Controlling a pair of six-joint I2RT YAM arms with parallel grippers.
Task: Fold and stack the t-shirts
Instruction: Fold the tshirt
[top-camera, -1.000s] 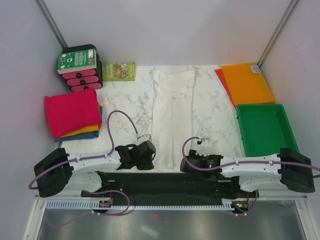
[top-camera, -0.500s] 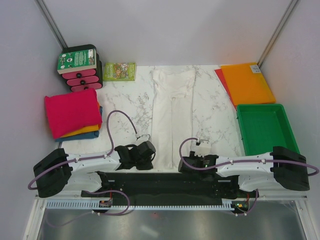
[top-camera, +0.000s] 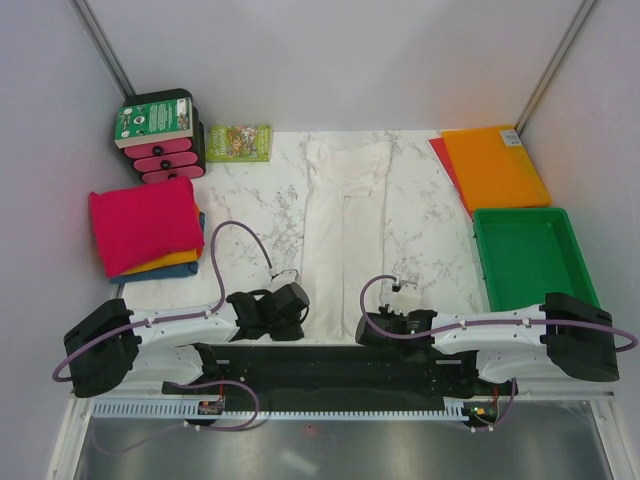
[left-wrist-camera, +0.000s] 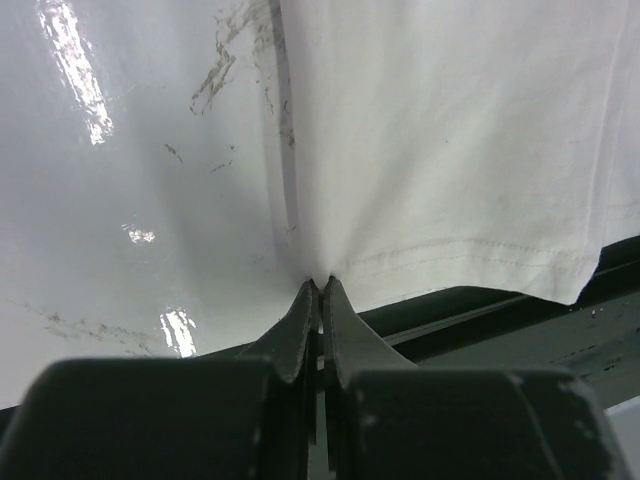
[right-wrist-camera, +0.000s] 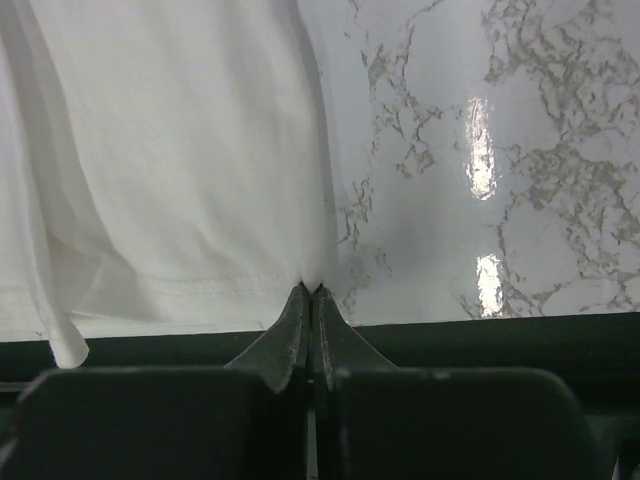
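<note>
The white t-shirt (top-camera: 343, 230) lies as a long, narrow, wrinkled strip down the middle of the table (top-camera: 250, 215), its hem at the near edge. My left gripper (left-wrist-camera: 320, 284) pinches the hem's left corner and my right gripper (right-wrist-camera: 311, 290) pinches its right corner. A folded pink, orange and blue pile (top-camera: 145, 225) sits at the left edge.

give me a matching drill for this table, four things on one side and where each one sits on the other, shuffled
Things:
1 white t-shirt
2 magenta-pink t-shirt
3 green tray
4 orange sheet

Places:
a far right corner
b top of the pile at left
c mid-table, near hem pinched by left gripper and right gripper
d right side, just beyond the right arm

Pairs: 1-c, 2-b, 3-d, 4-a
</note>
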